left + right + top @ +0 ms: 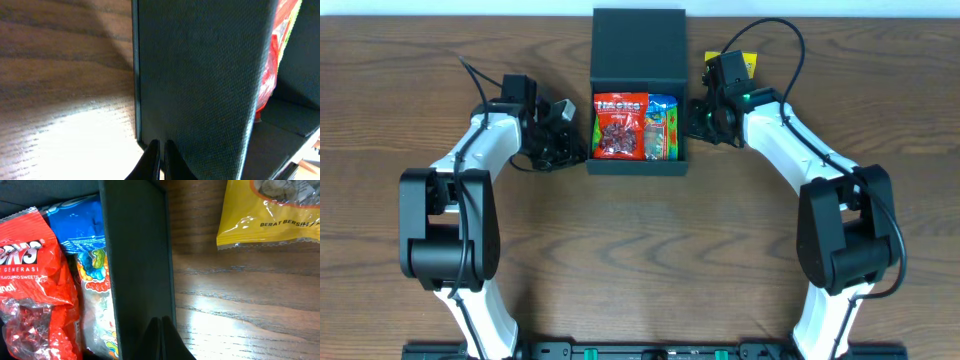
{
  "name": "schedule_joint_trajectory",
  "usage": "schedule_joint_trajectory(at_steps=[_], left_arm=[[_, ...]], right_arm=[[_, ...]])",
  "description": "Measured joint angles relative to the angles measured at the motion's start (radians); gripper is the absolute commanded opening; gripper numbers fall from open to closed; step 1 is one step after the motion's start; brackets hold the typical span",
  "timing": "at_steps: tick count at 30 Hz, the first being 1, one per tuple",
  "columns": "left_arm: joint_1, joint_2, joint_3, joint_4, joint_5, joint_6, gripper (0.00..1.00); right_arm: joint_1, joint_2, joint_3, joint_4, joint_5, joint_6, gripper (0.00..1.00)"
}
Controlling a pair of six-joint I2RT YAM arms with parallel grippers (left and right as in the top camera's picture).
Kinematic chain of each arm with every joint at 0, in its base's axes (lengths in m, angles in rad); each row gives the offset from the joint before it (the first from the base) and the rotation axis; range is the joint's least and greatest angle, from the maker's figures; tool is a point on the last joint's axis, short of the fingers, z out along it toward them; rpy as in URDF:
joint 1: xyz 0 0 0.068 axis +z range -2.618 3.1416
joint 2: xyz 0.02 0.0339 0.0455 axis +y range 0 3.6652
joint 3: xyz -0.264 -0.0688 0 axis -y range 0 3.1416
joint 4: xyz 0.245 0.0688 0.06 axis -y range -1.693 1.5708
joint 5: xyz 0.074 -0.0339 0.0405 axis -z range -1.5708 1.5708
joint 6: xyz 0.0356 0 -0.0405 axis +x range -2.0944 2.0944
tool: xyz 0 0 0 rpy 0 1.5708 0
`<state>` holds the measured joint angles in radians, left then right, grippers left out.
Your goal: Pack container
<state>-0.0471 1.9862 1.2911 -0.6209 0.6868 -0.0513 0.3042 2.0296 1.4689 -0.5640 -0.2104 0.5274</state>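
You have one container at the far centre of the table, its lid open. It holds two packets side by side, one red packet and one blue packet. One yellow packet lies on the wood outside its right wall. Your left gripper and right gripper each have their fingers drawn together on nothing, the tips close against the container's left and right outer walls.

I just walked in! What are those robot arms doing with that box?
They're packing snacks into the dark container. A red packet and a blue packet lie inside it. The left claw and the right claw, both shut, sit beside its side walls, holding nothing. A yellow packet lies outside on the table, not yet packed.
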Motion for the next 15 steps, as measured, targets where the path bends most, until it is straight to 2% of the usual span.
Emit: schedule_joint_trajectory(at_steps=[15], left_arm=[[-0.002,0.000,0.000,-0.015,0.006,0.003,0.06]], right_arm=[[0.005,0.000,0.000,0.018,-0.019,-0.034,0.01]])
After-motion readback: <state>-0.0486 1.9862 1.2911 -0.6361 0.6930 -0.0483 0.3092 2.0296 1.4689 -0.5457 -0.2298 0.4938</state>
